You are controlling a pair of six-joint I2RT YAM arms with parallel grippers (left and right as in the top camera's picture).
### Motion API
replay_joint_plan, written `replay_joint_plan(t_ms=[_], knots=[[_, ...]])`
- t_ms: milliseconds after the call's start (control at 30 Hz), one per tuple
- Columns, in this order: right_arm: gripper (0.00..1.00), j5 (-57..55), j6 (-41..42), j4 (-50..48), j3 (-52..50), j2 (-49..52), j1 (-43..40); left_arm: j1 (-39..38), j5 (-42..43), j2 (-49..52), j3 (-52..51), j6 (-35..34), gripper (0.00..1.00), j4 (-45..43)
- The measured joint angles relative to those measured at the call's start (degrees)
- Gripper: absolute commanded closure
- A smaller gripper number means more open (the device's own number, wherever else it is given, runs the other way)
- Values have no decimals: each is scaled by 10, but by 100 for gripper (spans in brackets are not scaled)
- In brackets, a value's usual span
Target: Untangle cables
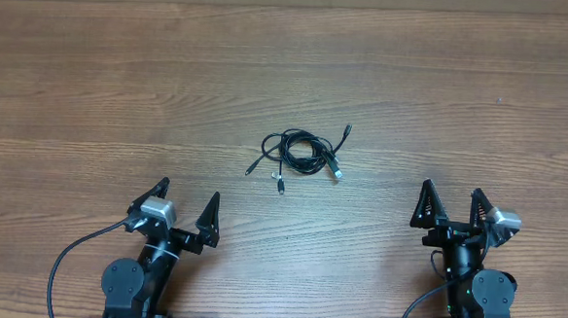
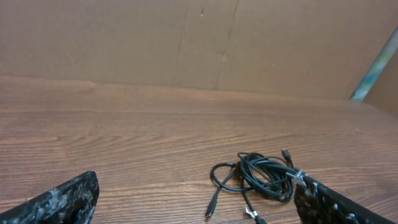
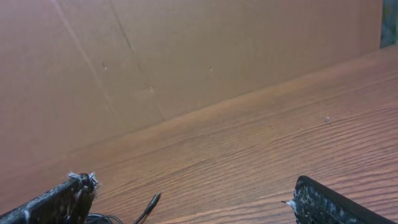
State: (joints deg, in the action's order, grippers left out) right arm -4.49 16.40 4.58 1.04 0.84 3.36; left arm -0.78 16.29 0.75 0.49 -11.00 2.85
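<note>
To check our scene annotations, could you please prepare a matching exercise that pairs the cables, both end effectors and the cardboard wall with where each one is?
Things:
1. cables
2. left end effector
3. right end effector
4. cardboard wall

Places and states:
A. open and empty, to the right of the bundle in the overhead view
B. standing behind the far edge of the table
C. bunched in a loose coil near the table's middle
D. open and empty, to the left of the bundle in the overhead view

Pairs: 1-C, 2-D, 3-A, 4-B
</note>
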Motion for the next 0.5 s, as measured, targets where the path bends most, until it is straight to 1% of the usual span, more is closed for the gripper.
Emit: replay_joint_plan(t_ms=[200, 500], knots=[[0, 0, 0, 0, 0, 0, 0, 0, 0, 10, 0, 0, 1, 0], [0, 0, 0, 0, 0, 0, 0, 0, 3, 107, 2, 4, 0, 1]])
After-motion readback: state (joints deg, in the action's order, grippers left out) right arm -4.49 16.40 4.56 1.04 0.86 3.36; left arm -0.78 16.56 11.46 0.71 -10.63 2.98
